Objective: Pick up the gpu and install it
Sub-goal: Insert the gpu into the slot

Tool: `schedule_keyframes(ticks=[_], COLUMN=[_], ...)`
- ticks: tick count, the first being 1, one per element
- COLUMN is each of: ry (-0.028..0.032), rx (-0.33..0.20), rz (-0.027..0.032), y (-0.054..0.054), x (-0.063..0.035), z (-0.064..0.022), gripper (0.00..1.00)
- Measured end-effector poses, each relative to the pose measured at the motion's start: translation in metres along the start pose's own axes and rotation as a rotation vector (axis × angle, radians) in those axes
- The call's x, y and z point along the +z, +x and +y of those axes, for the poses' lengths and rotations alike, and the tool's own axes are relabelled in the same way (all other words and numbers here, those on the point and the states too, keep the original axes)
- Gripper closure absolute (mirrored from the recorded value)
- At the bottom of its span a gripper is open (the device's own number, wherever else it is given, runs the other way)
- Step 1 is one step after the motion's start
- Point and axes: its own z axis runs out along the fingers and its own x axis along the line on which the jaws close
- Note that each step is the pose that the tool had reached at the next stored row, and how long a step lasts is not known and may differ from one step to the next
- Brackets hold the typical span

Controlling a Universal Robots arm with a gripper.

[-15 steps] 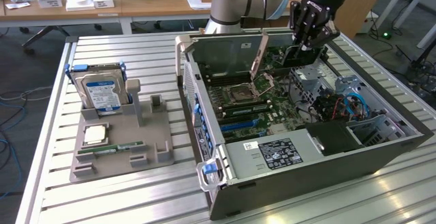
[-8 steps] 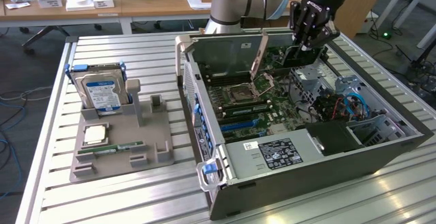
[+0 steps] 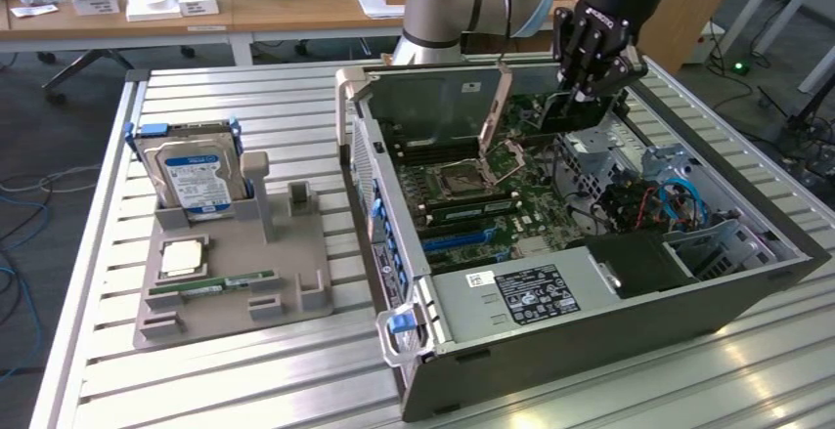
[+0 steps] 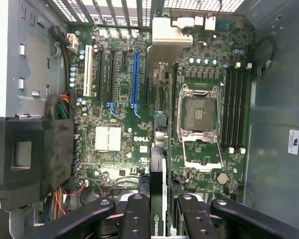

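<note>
Fingers [image 4: 135, 219] clamped on the gpu [image 4: 158, 189]; I hold it edge-on above the motherboard [image 4: 139, 124], inside the computer case [image 3: 588, 317].

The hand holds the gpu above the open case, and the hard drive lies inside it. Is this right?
No. The exterior view shows the hard drive standing in the grey holder beside the case; the hand does hold the gpu.

I see a black gpu [image 4: 156, 184], a green motherboard [image 4: 122, 112] with one blue slot [image 4: 135, 79], and a dark grey case [image 3: 627, 331].
</note>
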Motion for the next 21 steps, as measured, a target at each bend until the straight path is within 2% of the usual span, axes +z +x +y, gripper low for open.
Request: schedule_keyframes(ticks=[21], ry=[0.0001], rx=[0.000], rz=[-0.0004], y=[0.0002], x=[0.0093], z=[-0.0002], gripper=[0.74])
